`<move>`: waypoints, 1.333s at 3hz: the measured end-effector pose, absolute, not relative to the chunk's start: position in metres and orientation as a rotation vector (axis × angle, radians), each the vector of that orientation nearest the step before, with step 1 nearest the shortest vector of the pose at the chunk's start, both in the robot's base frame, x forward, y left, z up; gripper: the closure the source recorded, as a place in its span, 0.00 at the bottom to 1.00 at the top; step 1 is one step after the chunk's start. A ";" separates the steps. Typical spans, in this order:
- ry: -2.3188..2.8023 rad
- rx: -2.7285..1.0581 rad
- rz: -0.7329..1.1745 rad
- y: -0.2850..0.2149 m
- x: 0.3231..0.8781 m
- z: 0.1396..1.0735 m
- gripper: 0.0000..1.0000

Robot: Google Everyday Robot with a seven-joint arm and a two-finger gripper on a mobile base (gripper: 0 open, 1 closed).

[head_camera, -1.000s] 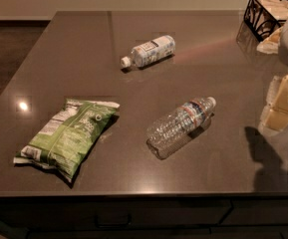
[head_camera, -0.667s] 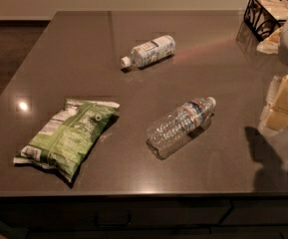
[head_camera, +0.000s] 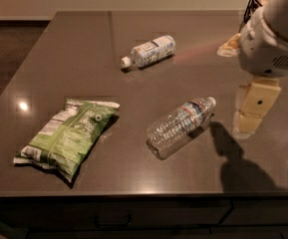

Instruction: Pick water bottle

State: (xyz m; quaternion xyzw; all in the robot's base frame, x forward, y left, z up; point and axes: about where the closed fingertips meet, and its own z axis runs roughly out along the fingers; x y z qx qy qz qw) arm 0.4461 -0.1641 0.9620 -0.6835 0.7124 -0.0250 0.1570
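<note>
Dim, shadow beside hand [head_camera: 250, 114] at right

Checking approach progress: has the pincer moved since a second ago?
Yes. The cream pincer, hovering right of the clear ribbed plastic water bottle, has shifted left toward that bottle, which itself lies unmoved.

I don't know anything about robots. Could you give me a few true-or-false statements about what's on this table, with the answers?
1. The clear water bottle lies on its side on the table. True.
2. The tool is holding the water bottle. False: it hangs near the bottle's cap end, toward the picture's right, apart from the bottle.
3. A green snack bag lies toward the picture's left. True.
4. The white-labelled bottle stands upright. False: it lies on its side, farther back than the clear one.
</note>
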 end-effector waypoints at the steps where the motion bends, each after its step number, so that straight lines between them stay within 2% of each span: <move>1: 1.899 -2.114 -0.043 -0.129 0.450 0.940 0.00; 4: 1.677 -2.396 0.083 -0.081 0.455 0.872 0.00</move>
